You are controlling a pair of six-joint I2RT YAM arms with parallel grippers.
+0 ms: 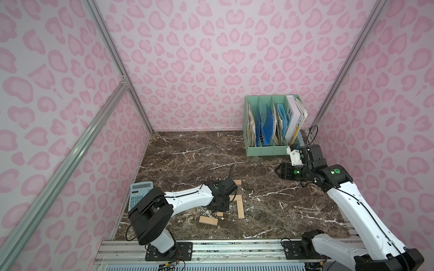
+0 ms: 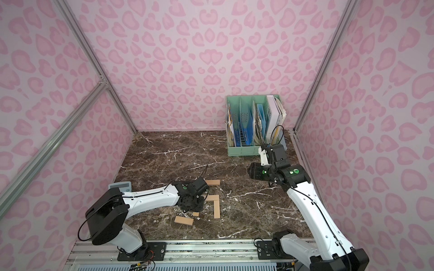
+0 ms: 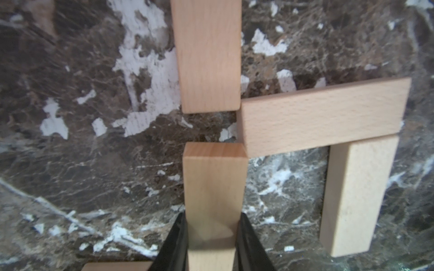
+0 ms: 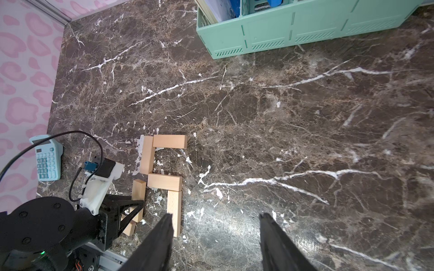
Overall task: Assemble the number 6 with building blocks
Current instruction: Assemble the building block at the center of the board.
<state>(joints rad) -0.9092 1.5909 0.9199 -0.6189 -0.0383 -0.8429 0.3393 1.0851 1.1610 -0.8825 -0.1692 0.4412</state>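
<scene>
Several pale tan building blocks lie left of the table's middle. In the right wrist view three of them make a partial number 6: a top plank (image 4: 170,141), an upright plank (image 4: 147,154) and a middle plank (image 4: 164,182), with one more upright plank (image 4: 174,211) below its right end. My left gripper (image 3: 211,237) is shut on another plank (image 3: 213,183), whose free end is close to the middle plank (image 3: 324,117). A loose plank (image 1: 208,220) lies nearer the front. My right gripper (image 4: 217,217) hangs open and empty, well to the right (image 1: 278,170).
A grey-blue calculator (image 1: 140,194) lies against the left wall, beside the left arm. A mint green file organiser (image 1: 272,131) with papers stands at the back right, just behind the right wrist. Pink patterned walls close in three sides.
</scene>
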